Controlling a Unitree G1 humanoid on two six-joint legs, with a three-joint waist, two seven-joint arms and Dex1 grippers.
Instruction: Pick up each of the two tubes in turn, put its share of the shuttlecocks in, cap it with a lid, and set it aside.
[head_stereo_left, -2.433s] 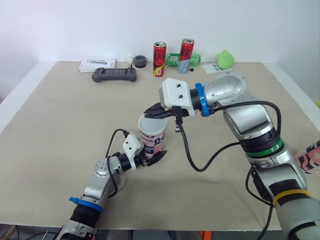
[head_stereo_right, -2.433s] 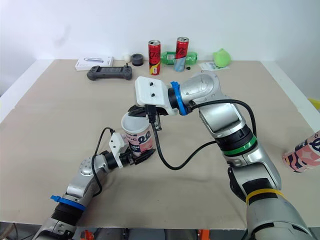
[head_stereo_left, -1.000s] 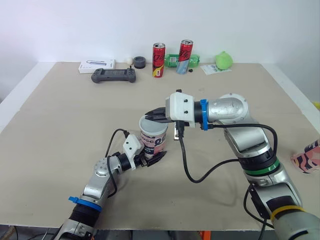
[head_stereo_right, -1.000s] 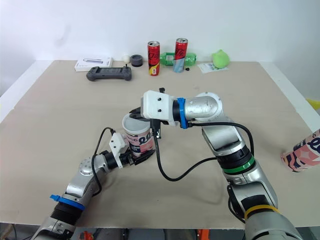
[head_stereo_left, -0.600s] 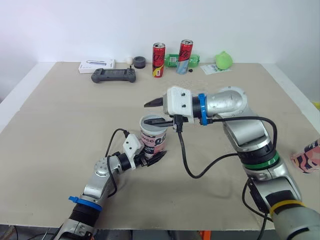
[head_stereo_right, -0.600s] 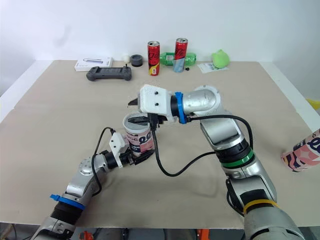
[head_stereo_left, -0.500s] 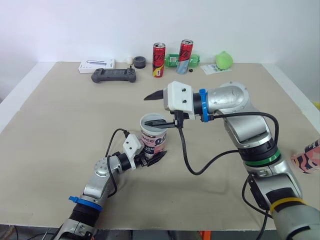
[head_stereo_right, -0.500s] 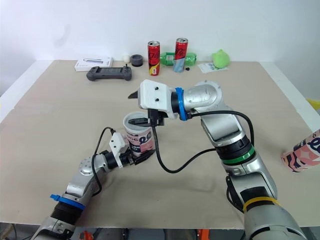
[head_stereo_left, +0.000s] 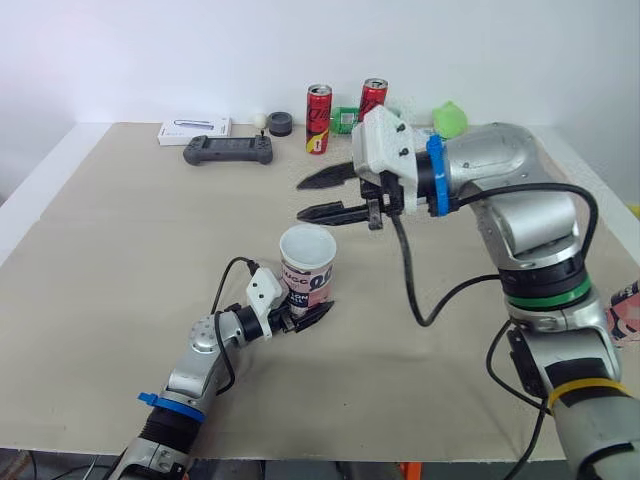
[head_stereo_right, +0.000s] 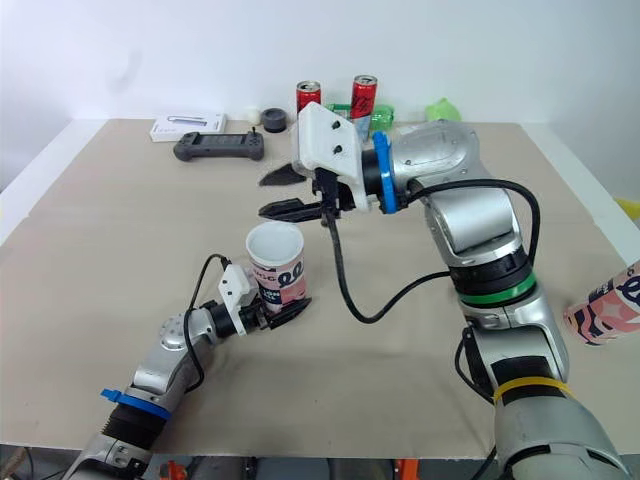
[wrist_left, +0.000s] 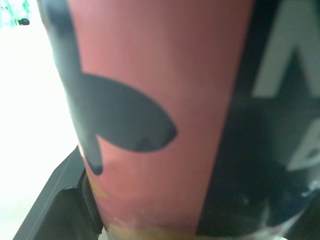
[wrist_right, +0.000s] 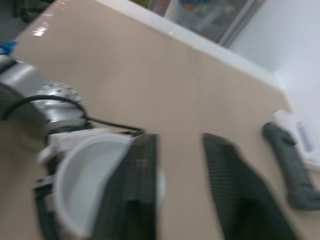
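On the wide beige table (head_stereo_left: 120, 250), the biggest risk comes from your right arm's two-finger gripper (head_stereo_left: 308, 199). It hangs above and beyond the tube with its black fingers spread and nothing between them. If you bring it down off-centre, I judge the lower finger would catch the rim and lever the tube over. The black cable looping under that wrist (head_stereo_left: 410, 290) hangs near the tube, so a sweep across could snag it. The pink, black and white printed cardboard tube (head_stereo_left: 307, 265) stands upright, mouth open, near the middle of the table towards your left. Its inside looks white, and I cannot tell whether any shuttlecocks sit in it. The left gripper (head_stereo_left: 305, 316) is clamped on it right down at the base. With so low a hold, any push at the top would probably tilt it or twist it out of the fingers. The second pink patterned tube (head_stereo_right: 605, 305) lies tilted at the table's right edge, and a nudge from your right elbow could send it off. The two red drink cans (head_stereo_left: 318, 119) at the back stand close behind the right wrist, so drawing back carelessly might topple them.
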